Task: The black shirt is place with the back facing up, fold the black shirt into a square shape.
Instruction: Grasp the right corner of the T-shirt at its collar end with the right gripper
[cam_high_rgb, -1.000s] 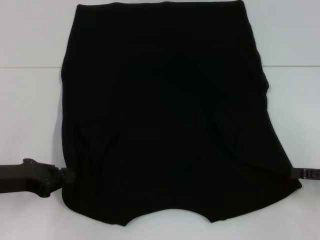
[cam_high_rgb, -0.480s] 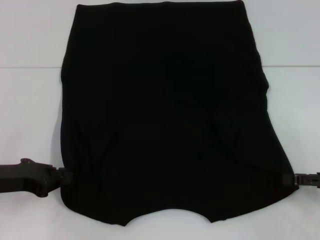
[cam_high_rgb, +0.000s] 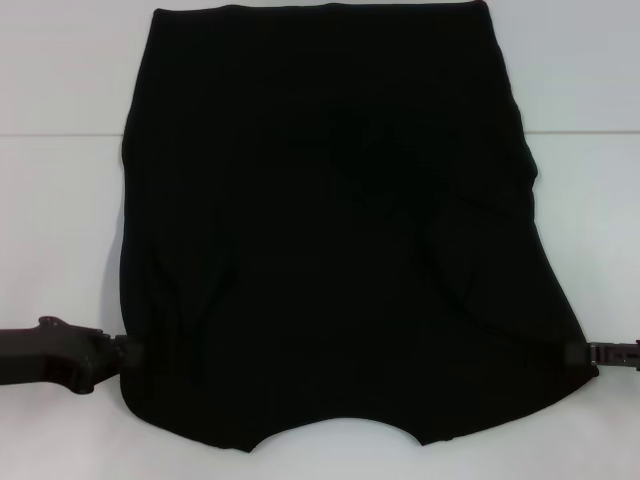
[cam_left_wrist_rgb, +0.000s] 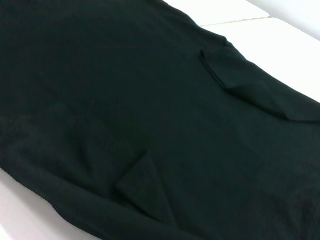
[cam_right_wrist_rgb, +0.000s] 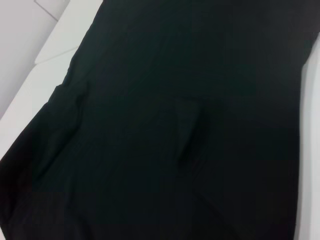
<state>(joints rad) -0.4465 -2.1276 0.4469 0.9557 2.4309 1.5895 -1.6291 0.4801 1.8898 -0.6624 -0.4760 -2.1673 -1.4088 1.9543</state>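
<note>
At the shirt's near corners, left gripper (cam_high_rgb: 128, 352) and right gripper (cam_high_rgb: 582, 352) meet the side edges, arms reaching in low and level; whether they're pinching, I can't tell. Between them, the black shirt (cam_high_rgb: 330, 230) lies flat on the white desk (cam_high_rgb: 60, 230). Soft, limp cloth, likely saggy, so corners look best.

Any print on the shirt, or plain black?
Plain black shirt, no print; head view shows it best.

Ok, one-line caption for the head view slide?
Large plain black fabric shirt spread on white table, left pincer and right pincer at its near side edges.
</note>
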